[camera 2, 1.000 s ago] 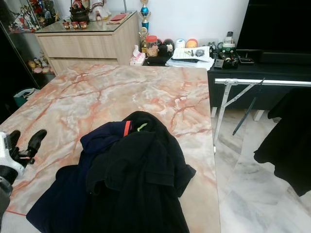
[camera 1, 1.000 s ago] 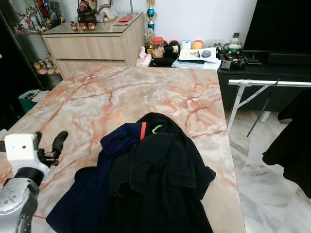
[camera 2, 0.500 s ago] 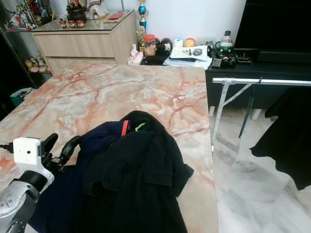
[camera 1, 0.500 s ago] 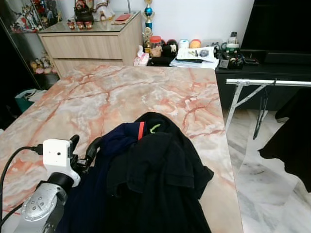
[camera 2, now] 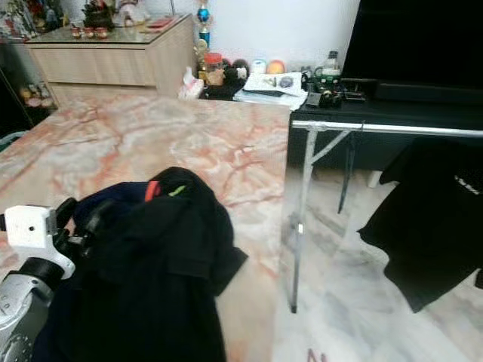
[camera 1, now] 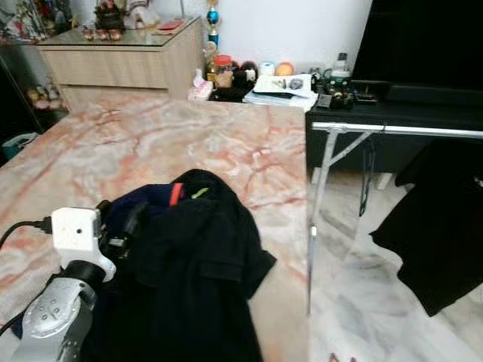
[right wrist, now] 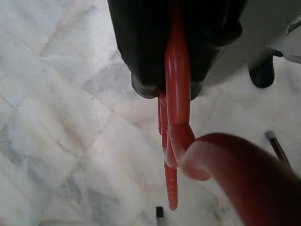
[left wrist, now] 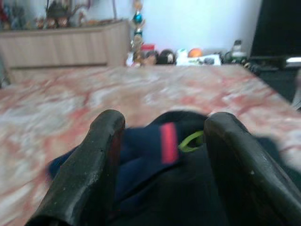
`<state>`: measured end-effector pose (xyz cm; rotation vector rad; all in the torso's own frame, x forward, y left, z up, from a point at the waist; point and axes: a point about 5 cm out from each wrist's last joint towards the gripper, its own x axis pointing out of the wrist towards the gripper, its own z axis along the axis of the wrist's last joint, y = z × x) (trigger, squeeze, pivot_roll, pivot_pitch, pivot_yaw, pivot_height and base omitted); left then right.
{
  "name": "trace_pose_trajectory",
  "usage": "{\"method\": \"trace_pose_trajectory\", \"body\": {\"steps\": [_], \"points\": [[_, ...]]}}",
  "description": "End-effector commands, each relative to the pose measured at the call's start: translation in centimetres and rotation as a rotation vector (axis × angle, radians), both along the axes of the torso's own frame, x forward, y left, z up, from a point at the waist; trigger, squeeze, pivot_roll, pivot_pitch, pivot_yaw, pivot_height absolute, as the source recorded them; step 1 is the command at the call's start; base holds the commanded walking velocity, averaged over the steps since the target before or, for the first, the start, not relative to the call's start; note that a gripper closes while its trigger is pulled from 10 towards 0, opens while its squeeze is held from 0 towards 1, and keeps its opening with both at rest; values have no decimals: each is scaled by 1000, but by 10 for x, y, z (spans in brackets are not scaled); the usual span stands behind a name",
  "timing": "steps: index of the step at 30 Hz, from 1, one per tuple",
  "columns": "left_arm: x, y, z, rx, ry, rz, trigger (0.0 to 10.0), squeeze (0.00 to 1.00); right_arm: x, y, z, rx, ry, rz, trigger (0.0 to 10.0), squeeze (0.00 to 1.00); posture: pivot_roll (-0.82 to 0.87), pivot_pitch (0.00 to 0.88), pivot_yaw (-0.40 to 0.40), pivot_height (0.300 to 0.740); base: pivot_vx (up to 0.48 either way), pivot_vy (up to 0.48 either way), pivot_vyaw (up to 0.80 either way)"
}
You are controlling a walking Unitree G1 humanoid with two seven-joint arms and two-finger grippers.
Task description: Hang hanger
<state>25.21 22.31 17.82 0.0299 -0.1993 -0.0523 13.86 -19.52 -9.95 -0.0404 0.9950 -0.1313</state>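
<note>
The worktop carries the clothes, and the rail stands off its right edge, close beside it. The red hanger sits clenched in the right hand over the floor, its long axis running away from the fingers, so that arm looks nearer the rail. The left hand is released, fingers spread, low at the clothes with the collar just ahead.

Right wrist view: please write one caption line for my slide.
Right gripper shut on a red hanger, held above a pale marble floor.
</note>
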Motion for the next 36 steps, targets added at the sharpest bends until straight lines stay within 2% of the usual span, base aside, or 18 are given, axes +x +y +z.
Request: {"method": "trace_pose_trajectory", "body": {"steps": [1, 13, 27, 32, 35, 36], "points": [[0, 0, 3, 3, -11, 0, 10000, 0, -2, -6, 0, -14, 10, -10, 10000, 0, 130, 46, 61, 740, 0, -480, 0], [2, 4, 7, 21, -23, 1, 10000, 0, -1, -6, 0, -16, 8, -12, 10000, 0, 129, 45, 61, 740, 0, -480, 0], [3, -3, 5, 24, -13, -35, 10000, 0, -1, -6, 0, -20, 6, -16, 10000, 0, 128, 54, 62, 740, 0, -480, 0], [2, -6, -9, 32, 40, -69, 10000, 0, -1, -6, 0, -22, 4, -20, 10000, 0, 123, 54, 61, 740, 0, -480, 0], [1, -2, -23, 38, 90, -63, 10000, 0, -1, -6, 0, -23, 3, -20, 10000, 0, 120, 55, 62, 740, 0, -480, 0], [-1, 1, -33, 45, 128, -60, 10000, 0, -1, -6, 0, -24, 3, -22, 10000, 0, 120, 55, 62, 740, 0, -277, 0]]}}
